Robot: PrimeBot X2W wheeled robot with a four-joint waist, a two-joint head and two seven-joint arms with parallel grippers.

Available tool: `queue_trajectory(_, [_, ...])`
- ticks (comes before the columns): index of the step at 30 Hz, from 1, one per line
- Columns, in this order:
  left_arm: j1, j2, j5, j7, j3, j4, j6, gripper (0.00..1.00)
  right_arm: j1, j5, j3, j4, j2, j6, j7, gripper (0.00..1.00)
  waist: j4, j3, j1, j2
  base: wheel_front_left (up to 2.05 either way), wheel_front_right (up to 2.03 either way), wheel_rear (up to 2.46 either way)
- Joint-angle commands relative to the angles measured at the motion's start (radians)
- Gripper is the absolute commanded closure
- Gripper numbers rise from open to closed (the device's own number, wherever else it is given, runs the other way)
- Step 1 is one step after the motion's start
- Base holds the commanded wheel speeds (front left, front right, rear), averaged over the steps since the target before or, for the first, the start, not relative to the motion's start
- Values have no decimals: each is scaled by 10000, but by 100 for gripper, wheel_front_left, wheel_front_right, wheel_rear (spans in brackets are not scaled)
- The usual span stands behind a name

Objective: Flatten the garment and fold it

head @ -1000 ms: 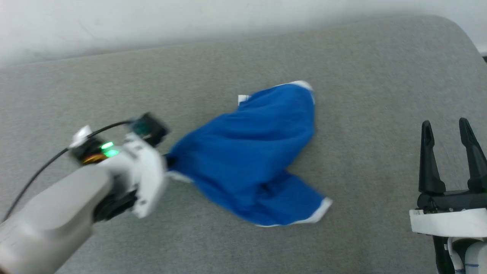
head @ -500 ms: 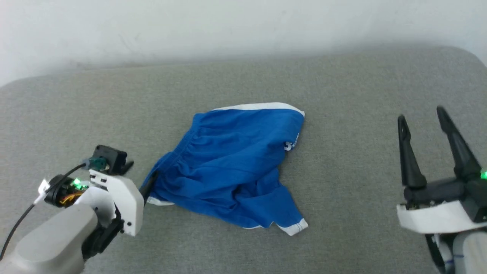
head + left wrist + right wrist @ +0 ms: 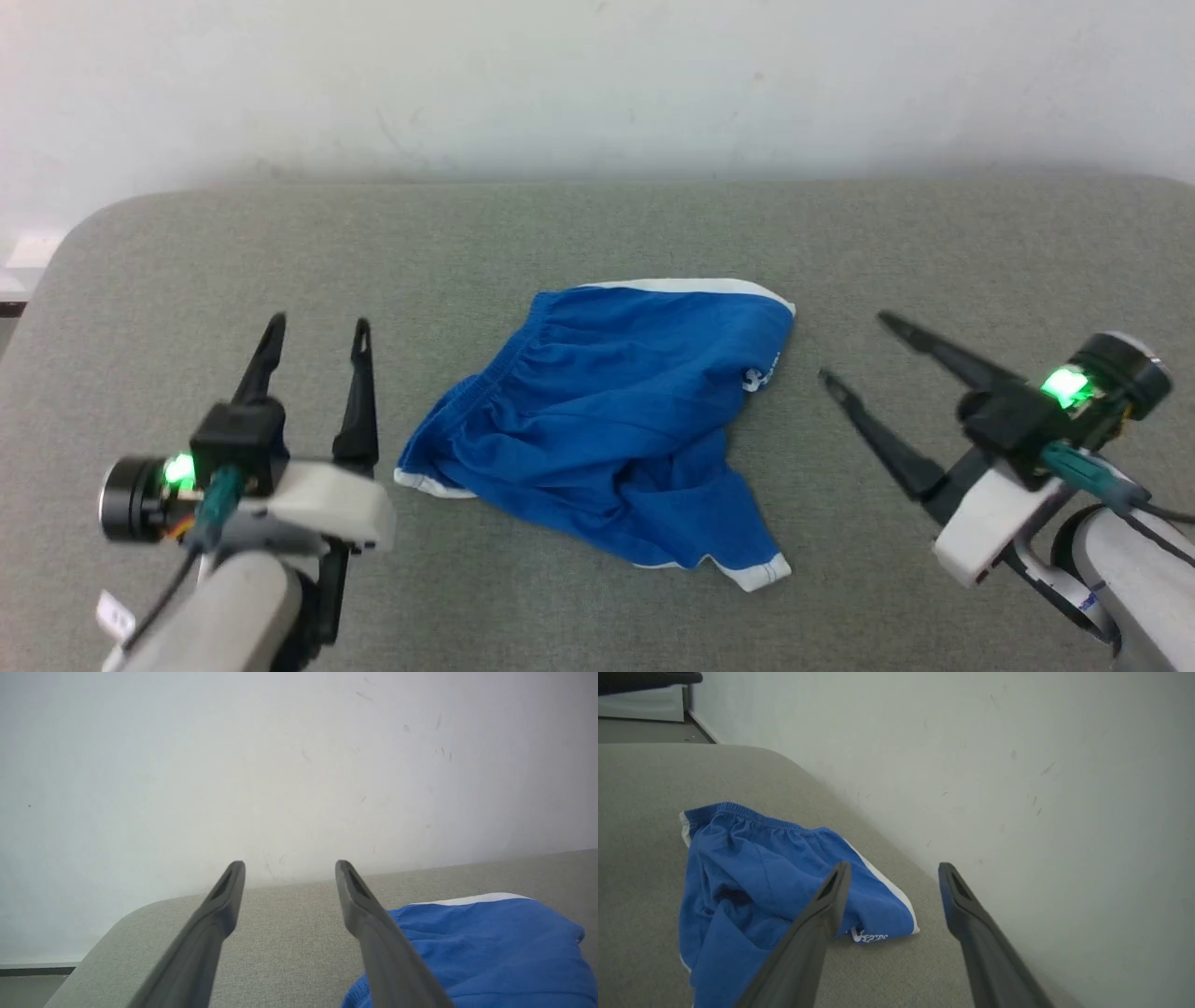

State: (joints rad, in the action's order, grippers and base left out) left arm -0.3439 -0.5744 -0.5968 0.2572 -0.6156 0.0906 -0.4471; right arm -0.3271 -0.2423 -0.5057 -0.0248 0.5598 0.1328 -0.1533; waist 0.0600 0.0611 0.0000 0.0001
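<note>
Smack in the middle of the grey padded surface [image 3: 560,233], the garment [image 3: 607,420] is lying in a rumpled heap, nowhere near flat yet: the gathered waistband [image 3: 485,373] is running diagonally along its left edge, a white strip [image 3: 691,285] is lining the far edge facing the wall [image 3: 597,84], the little white logo [image 3: 761,378] is peeking out on the right, and one leg is bunching up at the near side with its white corner [image 3: 761,571] sticking out toward the robot. Biggest risk I'm seeing: with layers doubling over like that, a pinch could be catching two thicknesses at once, so a pull would just be dragging the whole lump instead of spreading it, and tugging one side alone would be twisting it more. Left gripper [image 3: 318,325] is hovering just beside the waistband end, fingers pointing toward the wall, spread wide and holding nothing. Right gripper [image 3: 852,346] is sitting off the logo side, near but not touching, angling inward at the cloth, also gaping wide and empty
</note>
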Motion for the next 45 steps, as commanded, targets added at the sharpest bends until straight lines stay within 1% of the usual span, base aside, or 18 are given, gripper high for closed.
queue_trajectory(1, [835,370,775,42,758,-480,-208,0,-554,-805,-987,-64,520,-21,694,0,181,-42,0,-1,0,0,0])
queue_trajectory(3, [1496,749,1447,43,1508,-945,-298,0,-1039,-1652,-2054,-21,987,-21,1510,0,284,0,0,-1,0,0,0])
queue_trajectory(4, [1496,749,1447,43,1508,-945,-298,0,-1039,-1652,-2054,-21,987,-21,1510,0,284,0,0,-1,0,0,0])
queue_trajectory(5, [1761,939,1752,43,1853,-1153,-280,0,-1277,-2072,-2546,-5,1178,-21,1946,0,344,44,0,-1,0,0,0])
queue_trajectory(8, [2401,1501,2475,44,2620,-1529,-87,0,-1972,-3225,-4019,-22,1630,-21,3384,0,531,220,0,-1,0,0,0])
queue_trajectory(11, [2758,2040,2977,44,3195,-1586,234,0,-2717,-3805,-5125,-193,1844,-21,4386,0,774,484,0,-1,0,0,0])
queue_trajectory(16, [2871,2781,3562,44,3856,-1278,918,0,-3586,-4748,-6411,-1036,1399,-21,5404,0,1083,949,0,-1,0,0,0])
queue_trajectory(21, [2702,3435,4110,45,4240,-1142,1485,0,-3865,-5196,-7350,-2452,749,-21,5695,0,1371,1308,0,-1,0,0,0])
queue_trajectory(25, [2608,3814,4433,45,4511,-976,1911,0,-3639,-5355,-7636,-3166,344,-21,5532,0,1439,1422,0,-1,0,0,0])
queue_trajectory(26, [2619,3888,4504,45,4580,-954,1991,0,-3611,-5330,-7663,-3228,300,-21,5306,8,1406,1431,0,-1,0,0,0])
queue_trajectory(27, [2638,3950,4570,45,4650,-931,2069,0,-3631,-5325,-7672,-3300,286,-21,4948,86,1358,1424,0,-1,0,0,0])
queue_trajectory(28, [2665,4005,4623,45,4722,-891,2150,0,-3714,-5268,-7676,-3341,330,-21,4567,100,1295,1393,0,-1,0,0,0])
queue_trajectory(32, [2820,4172,4814,45,5000,-785,2440,0,-4070,-4951,-7294,-3170,854,-21,3025,100,958,1155,0,-1,0,0,0])
queue_trajectory(34, [2886,4223,4919,45,5099,-773,2572,0,-4032,-5101,-6795,-2843,1221,-21,2443,100,766,1023,0,-1,0,0,0])
queue_trajectory(37, [2924,4316,5059,45,5178,-750,2759,0,-3776,-5186,-6129,-2497,1968,-21,2141,100,537,877,0,-1,0,0,0])
queue_trajectory(40, [2874,4412,5219,45,5116,-716,2959,0,-3196,-5480,-5458,-2524,2565,-21,2098,100,444,828,0,-1,0,0,0])
queue_trajectory(42, [2829,4447,5310,45,5061,-651,3093,0,-2718,-5898,-5075,-2668,2661,-21,2089,100,414,827,0,-1,0,0,0])
queue_trajectory(45, [2761,4466,5416,45,4992,-508,3293,0,-2186,-6254,-4866,-3091,2484,-21,2191,100,398,823,0,-1,0,0,0])
